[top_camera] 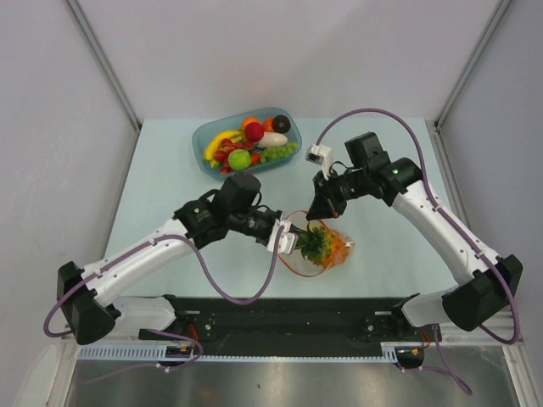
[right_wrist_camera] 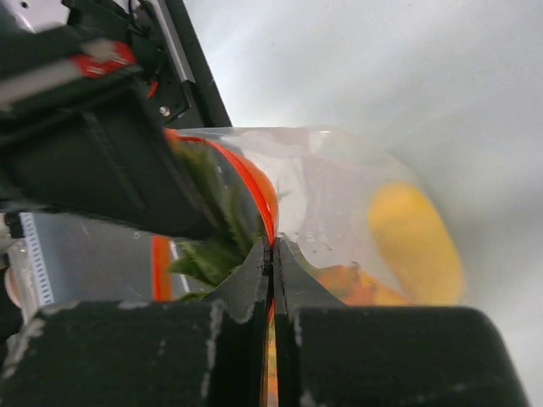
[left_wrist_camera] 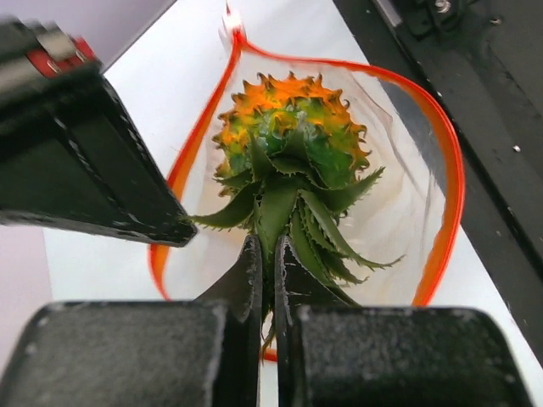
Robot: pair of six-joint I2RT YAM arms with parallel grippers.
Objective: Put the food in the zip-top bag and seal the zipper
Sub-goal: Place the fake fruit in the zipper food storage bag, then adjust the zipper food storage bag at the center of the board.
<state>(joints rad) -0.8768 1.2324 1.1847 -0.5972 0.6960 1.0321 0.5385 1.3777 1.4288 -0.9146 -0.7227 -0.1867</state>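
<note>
The zip-top bag (top_camera: 333, 253) lies mid-table, its mouth held open as a loop of red-orange zipper (left_wrist_camera: 448, 203). My left gripper (left_wrist_camera: 266, 248) is shut on the green leaves of a small pineapple (left_wrist_camera: 288, 140), whose orange-green body sits inside the bag's mouth. My right gripper (right_wrist_camera: 272, 246) is shut on the zipper strip (right_wrist_camera: 265, 199) at the far rim of the mouth, lifting it. Through the clear bag wall (right_wrist_camera: 339, 191) show a yellow mango-like piece (right_wrist_camera: 416, 237) and an orange piece (right_wrist_camera: 352, 284). From above, the left gripper (top_camera: 294, 239) and right gripper (top_camera: 319, 212) meet at the mouth.
A translucent teal-blue oval tray (top_camera: 200, 144) at the back of the table holds several toy fruits and vegetables (top_camera: 250, 140). The black base rail (top_camera: 288, 322) runs along the near edge, close below the bag. Grey walls enclose the table on both sides.
</note>
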